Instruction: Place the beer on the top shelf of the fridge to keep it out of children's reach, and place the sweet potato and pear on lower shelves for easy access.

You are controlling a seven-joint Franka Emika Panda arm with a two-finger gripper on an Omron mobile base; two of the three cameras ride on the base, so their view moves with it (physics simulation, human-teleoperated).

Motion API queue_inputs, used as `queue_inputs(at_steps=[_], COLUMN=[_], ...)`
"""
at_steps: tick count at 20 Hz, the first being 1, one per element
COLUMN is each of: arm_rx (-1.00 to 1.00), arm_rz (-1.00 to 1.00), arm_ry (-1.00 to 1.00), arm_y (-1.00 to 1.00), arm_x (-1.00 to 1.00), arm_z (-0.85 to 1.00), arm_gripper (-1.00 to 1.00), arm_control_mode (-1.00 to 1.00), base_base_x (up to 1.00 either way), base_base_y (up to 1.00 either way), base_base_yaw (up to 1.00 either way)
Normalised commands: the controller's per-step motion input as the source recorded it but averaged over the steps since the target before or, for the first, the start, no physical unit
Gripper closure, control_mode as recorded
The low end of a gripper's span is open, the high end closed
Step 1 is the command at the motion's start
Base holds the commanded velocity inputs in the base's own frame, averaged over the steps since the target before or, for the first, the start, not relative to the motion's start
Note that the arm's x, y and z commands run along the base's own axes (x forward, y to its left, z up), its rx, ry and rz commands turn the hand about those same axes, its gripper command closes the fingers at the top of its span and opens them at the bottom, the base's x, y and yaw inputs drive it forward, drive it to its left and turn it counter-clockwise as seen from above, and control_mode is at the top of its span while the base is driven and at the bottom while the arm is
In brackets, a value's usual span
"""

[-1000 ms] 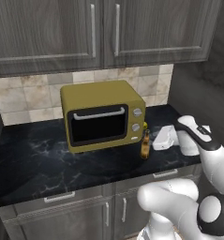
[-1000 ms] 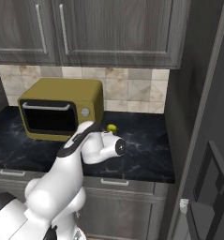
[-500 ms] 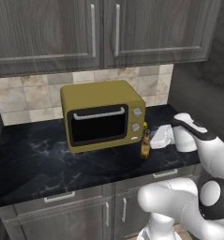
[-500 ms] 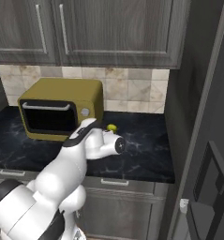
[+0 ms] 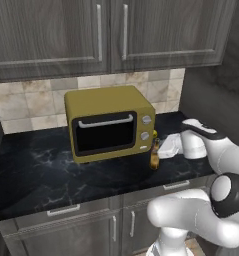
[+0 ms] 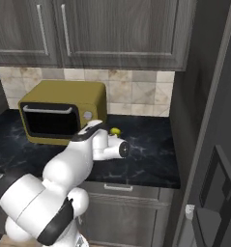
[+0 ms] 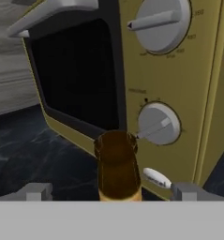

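Note:
The beer, a brown bottle, stands on the dark counter just off the toaster oven's front right corner. My gripper reaches it from the right, level with its neck. In the hand view the beer's neck and cap sit midway between my fingertips, which stand wide apart; my gripper is open around the neck without touching it. The pear lies on the counter behind my hand, near the backsplash. The fridge stands at the right, its door open. The sweet potato and the shelves are out of view.
A yellow toaster oven stands directly behind and left of the beer, its knobs close to my fingers. Dark wall cabinets hang above. The counter's front edge runs just below my hand.
My hand has crept a little left toward the beer, bringing the fingers around its neck. The jaws have stayed wide open and the bottle has not moved.

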Motion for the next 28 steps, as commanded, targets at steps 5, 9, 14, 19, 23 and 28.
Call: queue_inputs(at_steps=[5,9,14,19,23,28], arm_rx=[0.00,0.00,0.00,0.00,0.00,0.00], arm_rz=[0.00,0.00,0.00,0.00,0.00,0.00], arm_ry=[0.00,0.00,0.00,0.00,0.00,0.00], arm_y=[0.00,0.00,0.00,0.00,0.00,0.00], arm_x=[0.13,0.14,0.14,0.05,0.03,0.06], arm_z=[-0.21,-0.17,-0.12,-0.01,0.00,0.00], arm_gripper=[-1.00,-1.00,-1.00,-1.00,-1.00,-1.00], arm_control_mode=[-1.00,-1.00,-1.00,-1.00,-1.00,-1.00], base_base_x=[0.00,0.00,0.00,0.00,0.00,0.00], base_base_y=[0.00,0.00,0.00,0.00,0.00,0.00], base_base_yaw=[0.00,0.00,0.00,0.00,0.00,0.00])
